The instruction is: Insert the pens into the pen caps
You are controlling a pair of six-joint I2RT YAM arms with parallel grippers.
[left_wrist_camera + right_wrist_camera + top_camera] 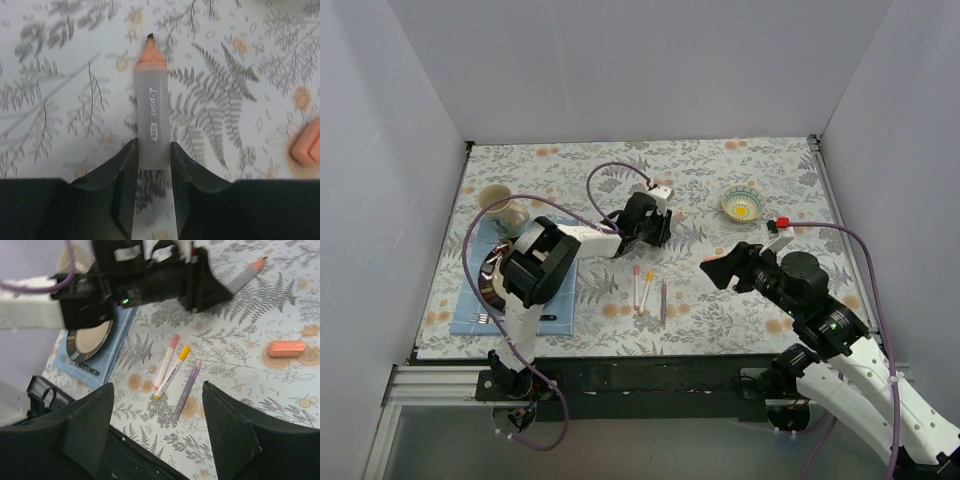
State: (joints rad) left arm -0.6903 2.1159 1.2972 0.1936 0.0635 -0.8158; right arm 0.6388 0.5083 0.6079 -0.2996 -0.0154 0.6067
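The grey marker has its back end hidden between the jaws of the left tool. The orange cap is cut off by the left wrist view's right edge. From above, the marker is too small to tell.

Overhead camera looks steeply down from behind the arm bases, whole table in frame. Left wrist is in tight on the grey marker; right wrist hangs back, seemingly out right, facing that marker and the pens overhead also catches.

Boxed in on three sides by plain pale-grey walls, floored with a table in fern-and-orange-blossom cloth, edged nearside by an aluminium rail, evenly lit.
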